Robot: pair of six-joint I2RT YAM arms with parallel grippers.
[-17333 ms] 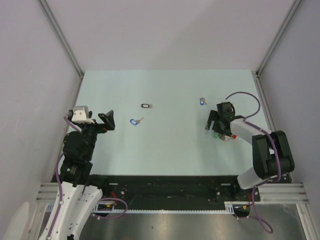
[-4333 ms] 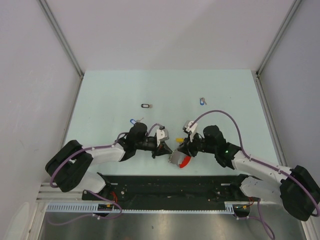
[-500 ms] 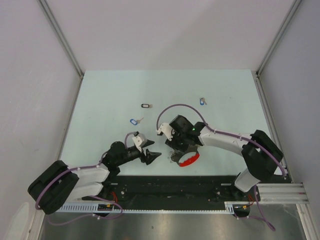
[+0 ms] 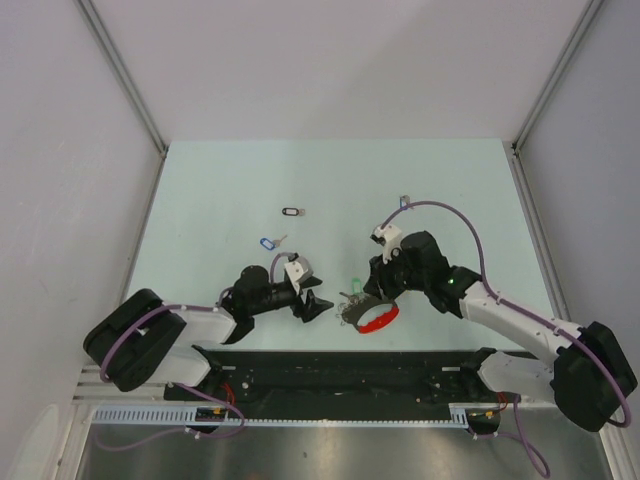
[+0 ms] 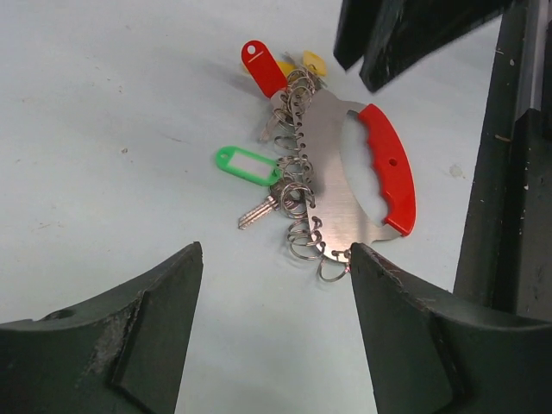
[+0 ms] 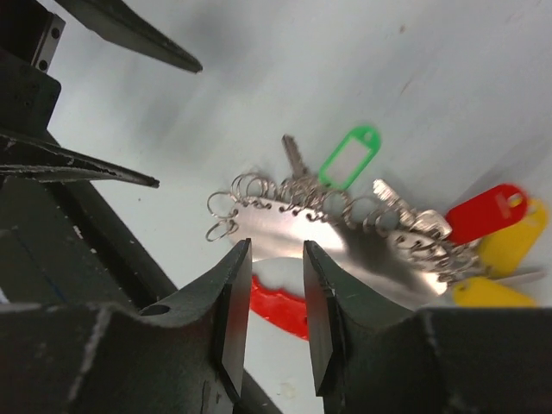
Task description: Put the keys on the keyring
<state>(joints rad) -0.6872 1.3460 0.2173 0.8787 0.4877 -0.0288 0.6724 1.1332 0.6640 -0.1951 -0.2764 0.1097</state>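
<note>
Pale mint-green tabletop (image 4: 220, 180) all round, white walls behind, and down near its front edge, about the middle, lies the keyring (image 4: 368, 315): a flat steel plate with a red curved band, a row of little wire rings along one side, and small silver keys fanned out with a green tag (image 5: 246, 164), a red tag (image 5: 261, 67) and a yellow tag (image 6: 509, 237). It's flat on the surface, nobody holding it. Right on top of it is the right gripper (image 6: 274, 250), fingers only a narrow slot apart, the steel plate showing through the gap; whether they touch it, can't tell. Just to the left, the left gripper (image 4: 315, 305) lies low and points at the ring, jaws spread wide, nothing between them. Farther out sit the loose ones: a blue-tagged key (image 4: 266, 243) left of centre, a black-tagged key (image 4: 292, 211) beyond it, and a second blue-tagged key (image 4: 404, 202) right of centre.
</note>
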